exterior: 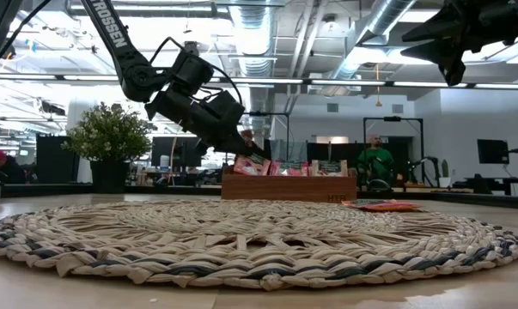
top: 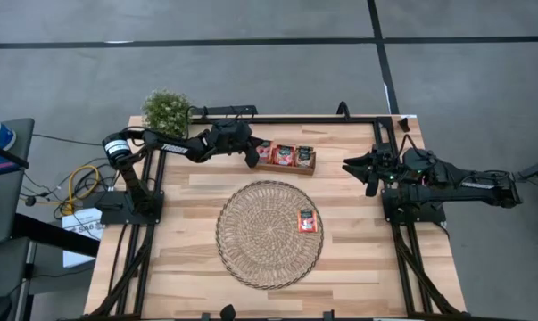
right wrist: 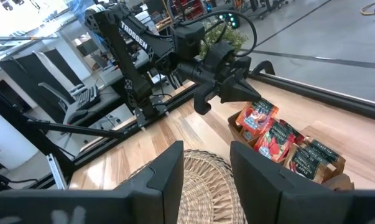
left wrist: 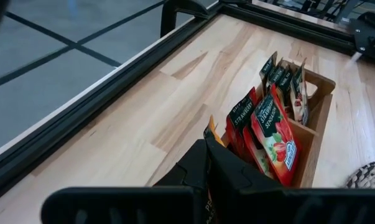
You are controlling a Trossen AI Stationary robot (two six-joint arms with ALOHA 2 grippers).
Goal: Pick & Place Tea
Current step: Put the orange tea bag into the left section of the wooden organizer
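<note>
A small wooden tray (top: 286, 168) at the table's far middle holds several tea sachets (left wrist: 274, 134) standing upright in its compartments, red-orange ones at its left end and darker ones further along. One red sachet (top: 307, 221) lies flat on the right part of the round woven mat (top: 269, 234). My left gripper (top: 252, 160) is shut and slants down at the tray's left end, where an orange sachet corner (left wrist: 211, 127) shows just past its tips. My right gripper (top: 368, 169) hangs open and holds nothing, high above the table's right side. My left gripper's shut fingertips (left wrist: 199, 163) stand right at the orange sachet corner by the tray's left end. The fingers themselves hide the spot, so I cannot tell whether they touch it.
A potted green plant (top: 166, 111) stands at the far left corner. The mat fills the table's middle, with bare wood around it. Black frame rails run along the far edge and both sides. A person (exterior: 377, 163) sits in the room behind the table.
</note>
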